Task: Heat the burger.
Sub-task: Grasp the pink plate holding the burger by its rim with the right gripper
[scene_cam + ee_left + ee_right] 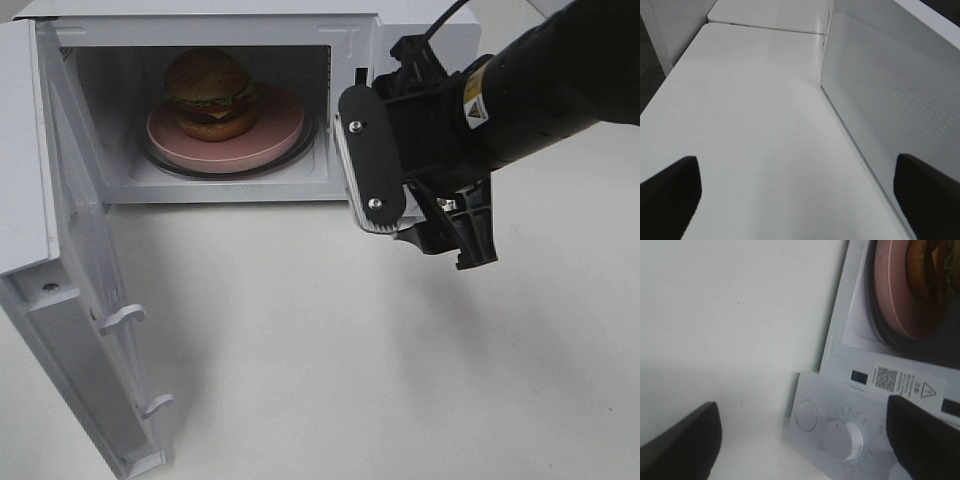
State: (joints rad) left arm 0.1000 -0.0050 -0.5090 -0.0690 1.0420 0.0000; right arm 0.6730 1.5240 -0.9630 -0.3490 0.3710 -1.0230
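The burger (208,93) is sitting on the pink plate (275,140) inside the microwave (350,40), whose door (85,300) is standing open. My right jaws are hanging spread apart and empty before the control panel (840,425); my left jaws are gaping, empty, over the table (750,125) beside the door.

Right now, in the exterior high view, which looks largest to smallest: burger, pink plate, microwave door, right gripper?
1. microwave door
2. right gripper
3. pink plate
4. burger
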